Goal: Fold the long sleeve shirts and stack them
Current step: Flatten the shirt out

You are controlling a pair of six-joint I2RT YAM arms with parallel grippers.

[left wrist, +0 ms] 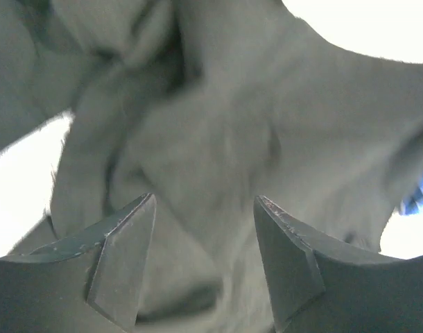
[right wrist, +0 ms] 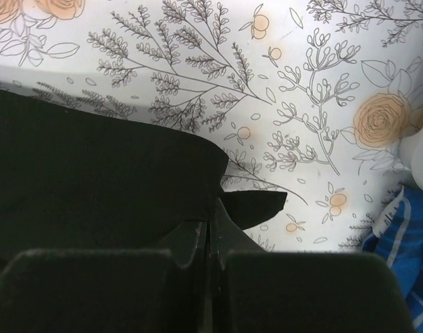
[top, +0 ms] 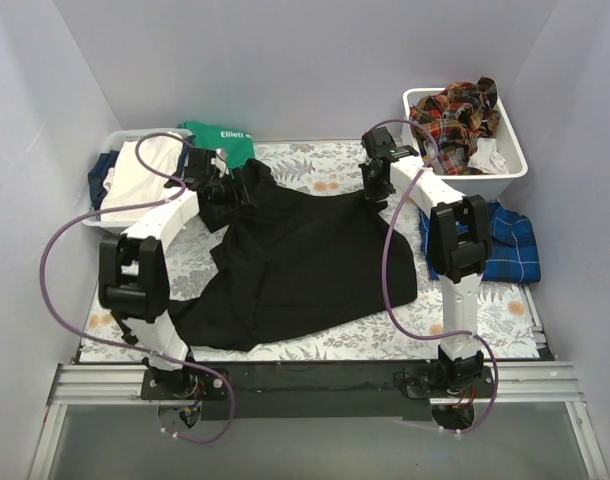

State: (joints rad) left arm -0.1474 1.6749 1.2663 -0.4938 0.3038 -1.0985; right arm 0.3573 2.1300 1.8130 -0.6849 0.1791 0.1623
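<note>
The large black long sleeve shirt (top: 305, 260) lies spread on the flower-print table cover, bunched at its far left. My left gripper (top: 222, 185) is open over that bunch; in the left wrist view (left wrist: 204, 201) the cloth (left wrist: 225, 125) fills the space in front of the spread jaws. My right gripper (top: 375, 183) is at the shirt's far right corner; in the right wrist view (right wrist: 213, 211) it is shut on the shirt's edge (right wrist: 93, 173). A blue plaid shirt (top: 505, 245) lies folded at the right. Red-orange plaid shirts (top: 455, 115) fill a bin.
A white bin (top: 515, 160) stands at the back right. A second bin (top: 113, 140) with white and blue clothes stands at the back left, with the green top (top: 220, 138) beside it. Grey walls close in three sides. The blue plaid shows in the right wrist view (right wrist: 399, 239).
</note>
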